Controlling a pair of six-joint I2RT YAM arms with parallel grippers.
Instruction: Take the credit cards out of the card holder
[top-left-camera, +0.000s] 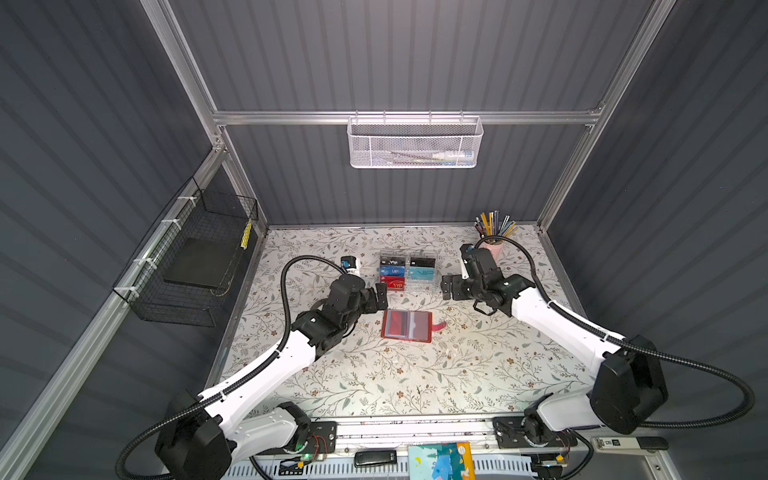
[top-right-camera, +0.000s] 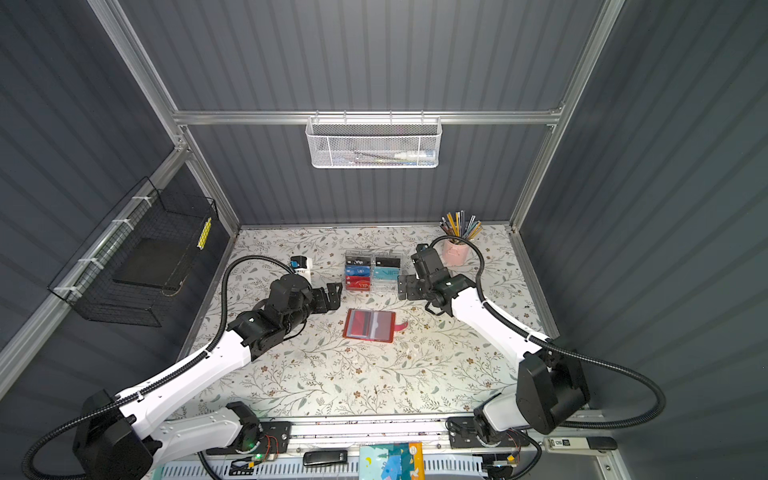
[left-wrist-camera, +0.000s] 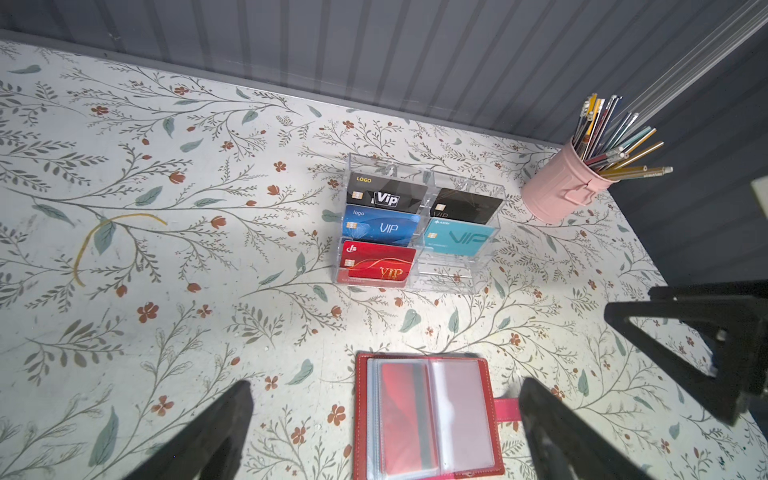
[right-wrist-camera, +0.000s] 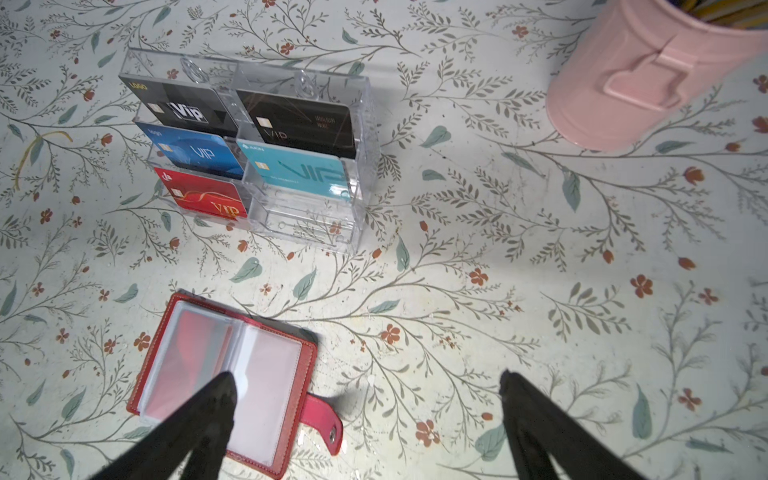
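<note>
The red card holder lies open and flat mid-table, its pink strap tab pointing right. Its left clear sleeve shows red with a dark stripe; the right sleeve looks pale. A teal VIP credit card stands in the clear rack behind. My left gripper hovers open just left of the holder's far edge. My right gripper hangs open to the right of the rack, above the table. Neither gripper holds anything.
The clear acrylic rack also holds black, dark blue and red VIP cards. A pink cup of pencils stands back right. A white mesh basket and a black wire basket hang on the walls.
</note>
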